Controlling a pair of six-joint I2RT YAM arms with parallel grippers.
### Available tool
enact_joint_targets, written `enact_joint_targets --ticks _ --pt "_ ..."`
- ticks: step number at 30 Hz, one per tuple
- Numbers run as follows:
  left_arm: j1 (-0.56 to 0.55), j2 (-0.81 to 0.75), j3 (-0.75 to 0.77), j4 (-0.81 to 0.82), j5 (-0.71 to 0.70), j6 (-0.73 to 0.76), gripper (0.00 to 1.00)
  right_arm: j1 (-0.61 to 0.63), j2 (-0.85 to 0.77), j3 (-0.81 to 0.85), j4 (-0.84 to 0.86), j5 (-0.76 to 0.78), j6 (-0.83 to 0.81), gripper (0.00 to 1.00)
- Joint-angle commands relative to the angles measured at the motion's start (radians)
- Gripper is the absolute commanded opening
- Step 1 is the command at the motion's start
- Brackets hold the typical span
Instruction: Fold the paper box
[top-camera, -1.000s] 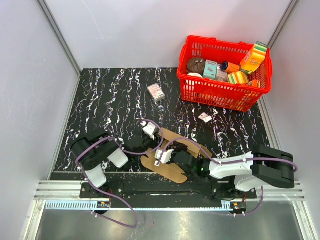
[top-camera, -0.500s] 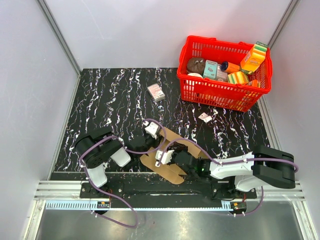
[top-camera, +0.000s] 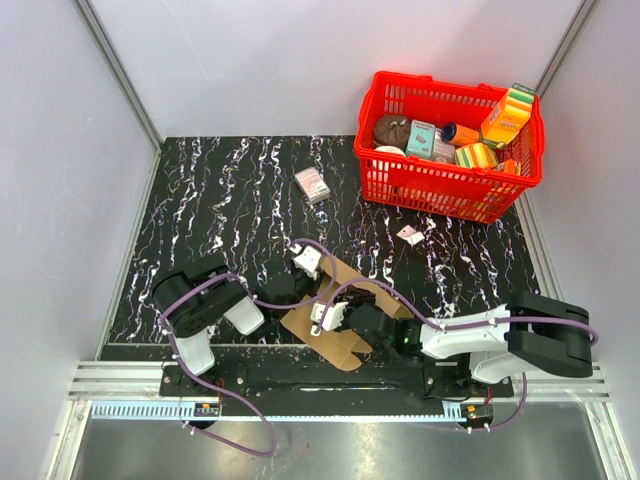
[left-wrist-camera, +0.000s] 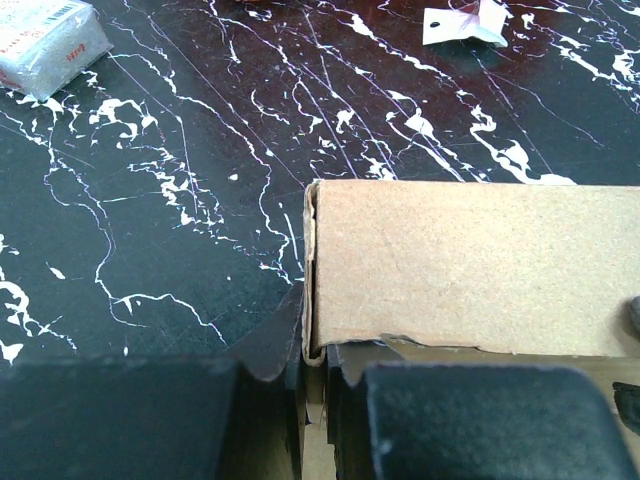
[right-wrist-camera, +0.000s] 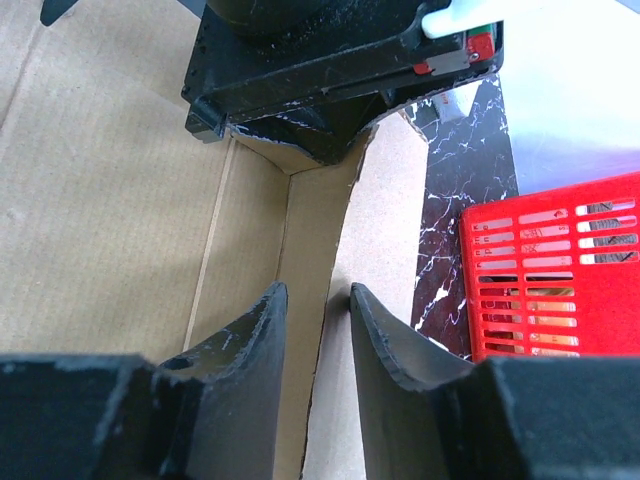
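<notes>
1. The paper box (left-wrist-camera: 470, 265) lies on the table (top-camera: 220, 200), well apart from the red basket (top-camera: 430, 190), on the side of it toward the arm bases. It is part-formed, with some panels raised along their creases.
2. It is judged to be light, thin card that is stiff only between the creases. It is likely to buckle if pressed mid-panel, to tear at the notched tabs, and to slide on the glossy table. It is best taken by an edge close to a crease while another part is held down.
3. The left gripper (left-wrist-camera: 312, 360) is seen pinched down on the doubled corner edge on the side of the box toward the basket.
4. The right gripper (right-wrist-camera: 316, 292) is set astride an upright flap edge, its jaws standing partly apart. Whether the card is actually clamped cannot be told from this angle.
5. A white scrap (top-camera: 410, 235) lies near the basket, between it and the box. A small printed carton (top-camera: 312, 184) lies just beside the basket.
</notes>
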Motion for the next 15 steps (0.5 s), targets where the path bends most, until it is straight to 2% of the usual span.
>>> enact_joint_targets --ticks 1,10,15 --pt "-0.040 0.012 0.013 0.381 -0.003 0.034 0.00 0.001 -0.037 0.011 0.032 -0.016 0.048 0.39" --pt "-0.040 -0.002 -0.007 0.381 -0.035 0.024 0.00 0.001 -0.141 0.066 -0.027 -0.074 0.097 0.56" --pt "-0.040 -0.021 -0.033 0.381 -0.101 -0.001 0.00 0.001 -0.238 0.108 -0.090 -0.102 0.154 0.65"
